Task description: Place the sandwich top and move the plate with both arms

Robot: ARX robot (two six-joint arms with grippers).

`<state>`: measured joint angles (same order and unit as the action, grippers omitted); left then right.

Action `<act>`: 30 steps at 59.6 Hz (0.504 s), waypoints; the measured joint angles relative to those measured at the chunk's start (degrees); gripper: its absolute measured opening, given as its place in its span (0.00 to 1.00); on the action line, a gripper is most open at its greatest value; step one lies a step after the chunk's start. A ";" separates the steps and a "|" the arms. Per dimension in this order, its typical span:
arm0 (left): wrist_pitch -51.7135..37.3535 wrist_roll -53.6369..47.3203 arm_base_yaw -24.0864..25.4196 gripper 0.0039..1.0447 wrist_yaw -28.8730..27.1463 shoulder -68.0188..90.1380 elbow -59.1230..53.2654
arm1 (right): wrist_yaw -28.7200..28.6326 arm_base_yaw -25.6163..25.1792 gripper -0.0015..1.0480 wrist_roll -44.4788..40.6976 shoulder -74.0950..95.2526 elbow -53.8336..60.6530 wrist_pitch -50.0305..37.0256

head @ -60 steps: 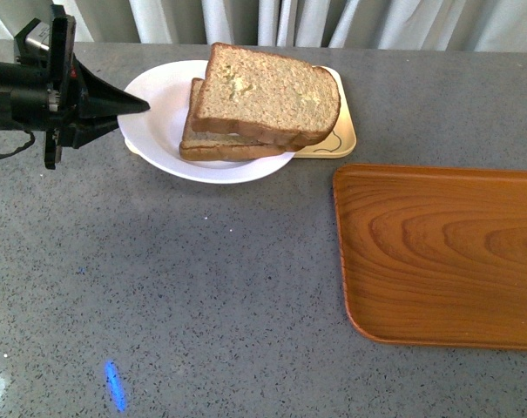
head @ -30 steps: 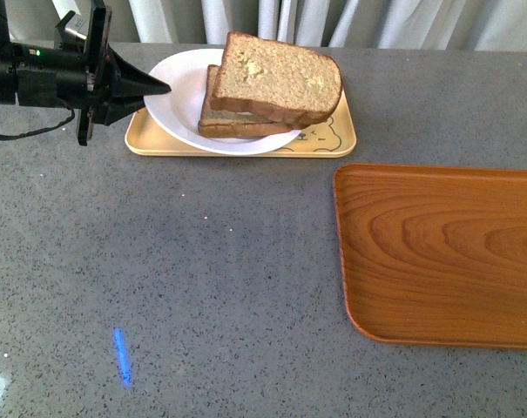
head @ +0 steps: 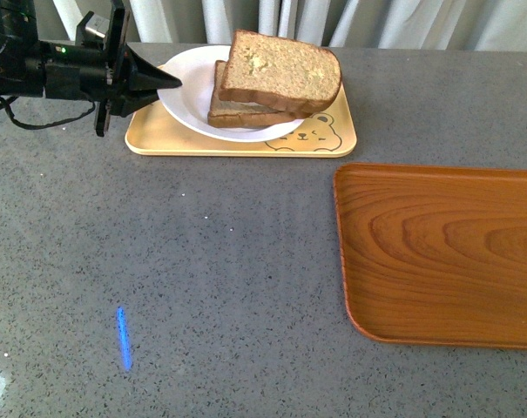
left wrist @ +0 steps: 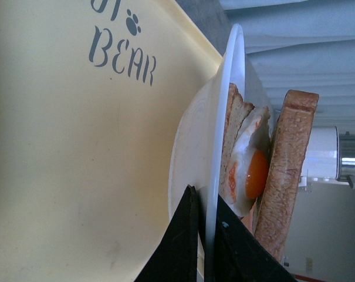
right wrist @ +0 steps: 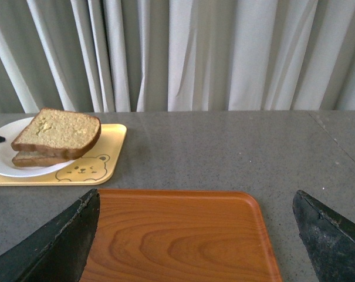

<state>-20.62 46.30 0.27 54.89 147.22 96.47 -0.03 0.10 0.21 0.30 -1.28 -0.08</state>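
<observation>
Compared with a second ago, the plate (head: 186,94) has travelled toward the far edge of the desk (head: 202,270) and somewhat rightward. Then it covered most of the yellow tray (head: 246,144) and overhung that tray's near left side. Now the tray's left end and whole near strip lie uncovered, printed bear face included. The left gripper (head: 169,82) has gone the same way with it. The wooden tray (head: 442,252) has not shifted.

The left gripper's jaws are pinched on the plate's left rim, one jaw above it and one beneath, as the left wrist view shows (left wrist: 205,235). Whether the plate rests on the yellow tray or hangs just above it cannot be told.

The sandwich top (head: 280,73) lies on the stack on the plate, skewed toward the right so that it overhangs the lower slice (head: 239,113).

There are two bread slices, with one fried egg (left wrist: 256,174) between them, seen only from the left wrist. There is one plate. There are two trays: the yellow one by the desk's far edge, and the wooden one near the desk's right edge and closer to the robot.

Of the two grippers, the front view shows only the left. The right gripper (right wrist: 196,200) hangs over the wooden tray's near side with its jaws spread wide, holding nothing.
</observation>
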 joint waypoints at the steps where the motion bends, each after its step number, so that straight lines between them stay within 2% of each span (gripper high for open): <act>1: 0.15 -0.07 -0.09 0.02 0.11 0.17 0.13 | 0.00 0.00 0.91 -0.02 0.00 0.00 0.00; 28: 3.96 -3.02 -0.87 0.02 0.72 2.14 2.38 | 0.02 0.00 0.91 0.00 0.00 0.00 0.00; 30: 4.09 -3.19 -0.87 0.08 0.92 2.16 2.62 | 0.02 0.00 0.91 -0.02 0.00 0.00 0.00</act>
<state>-16.53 43.11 -0.60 55.81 149.38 99.09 -0.01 0.10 0.19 0.30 -1.28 -0.08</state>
